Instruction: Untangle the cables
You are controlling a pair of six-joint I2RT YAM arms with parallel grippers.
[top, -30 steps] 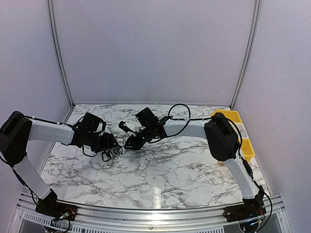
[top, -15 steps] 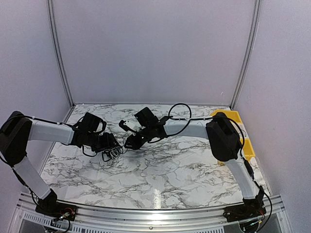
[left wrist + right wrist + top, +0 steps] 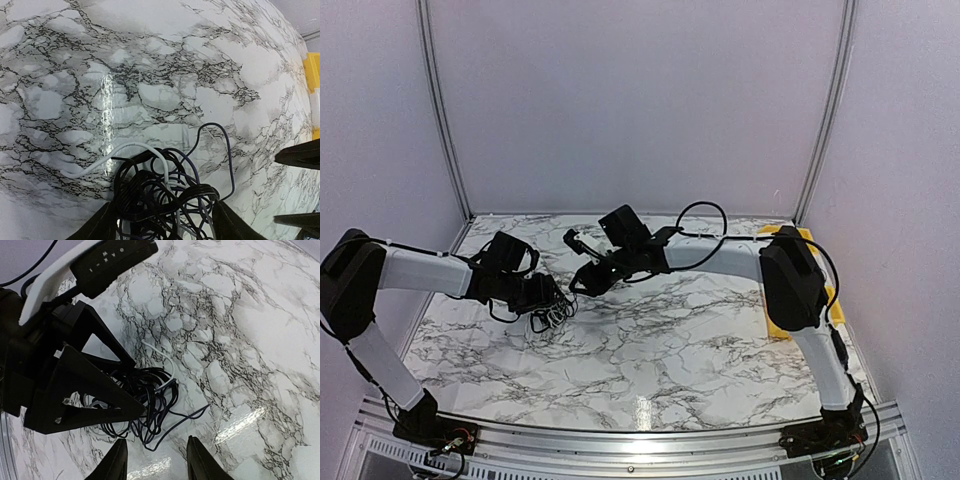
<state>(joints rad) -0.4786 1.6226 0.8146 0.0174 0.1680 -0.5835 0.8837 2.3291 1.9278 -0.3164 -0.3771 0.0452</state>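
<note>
The cables (image 3: 553,316) are a small tangle of thin black wires with one pale wire, lying on the marble table at the left. My left gripper (image 3: 550,300) is low over them. In the left wrist view, its fingers stand wide apart on either side of the bundle (image 3: 160,195), and the left gripper (image 3: 164,212) is open. My right gripper (image 3: 578,284) hovers just right of the bundle, open and empty. In the right wrist view, the right gripper (image 3: 156,457) points at the tangle (image 3: 145,400), with one loose dark end trailing toward it.
Yellow bins (image 3: 802,238) stand at the table's right edge, behind the right arm. The right gripper's fingertips (image 3: 300,155) show at the right edge of the left wrist view. The left gripper's black body (image 3: 55,280) fills the upper left of the right wrist view.
My right gripper has lifted and drawn slightly back from the bundle, and the right arm's cable loop has risen. The left gripper and the cables have stayed put.
</note>
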